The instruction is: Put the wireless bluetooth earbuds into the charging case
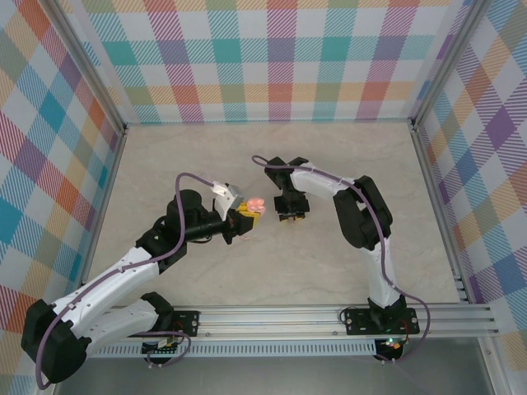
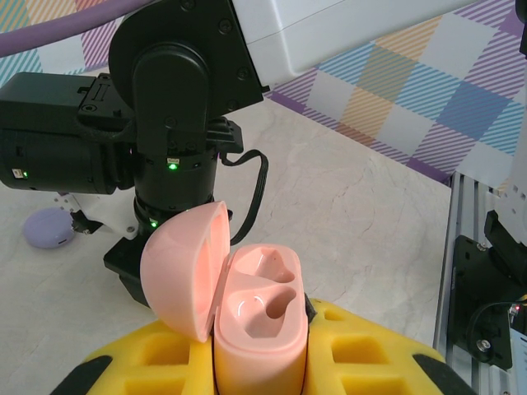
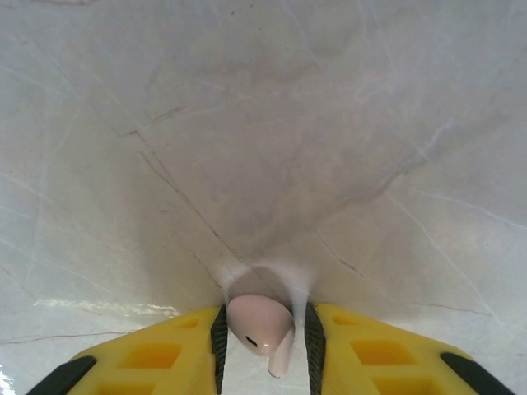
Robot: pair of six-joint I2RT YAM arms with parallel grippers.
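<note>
My left gripper (image 1: 247, 216) is shut on a pale pink charging case (image 2: 263, 309), which stands upright between its yellow fingers (image 2: 370, 346). The case lid (image 2: 185, 267) is swung open to the left, and both sockets are empty. The case (image 1: 255, 204) shows as a pink spot near the table's middle. Just to its right, my right gripper (image 1: 290, 216) points down at the table. In the right wrist view a pale pink earbud (image 3: 257, 325) sits between the black pads (image 3: 219, 337) of the right gripper (image 3: 265, 311), which is still partly open around it, low over the marble top.
A purple rounded case (image 2: 47, 228) lies on the table beyond the right arm's black wrist (image 2: 169, 123). The aluminium rail (image 1: 329, 317) runs along the near edge. Checked walls (image 1: 272, 58) close off the back and both sides.
</note>
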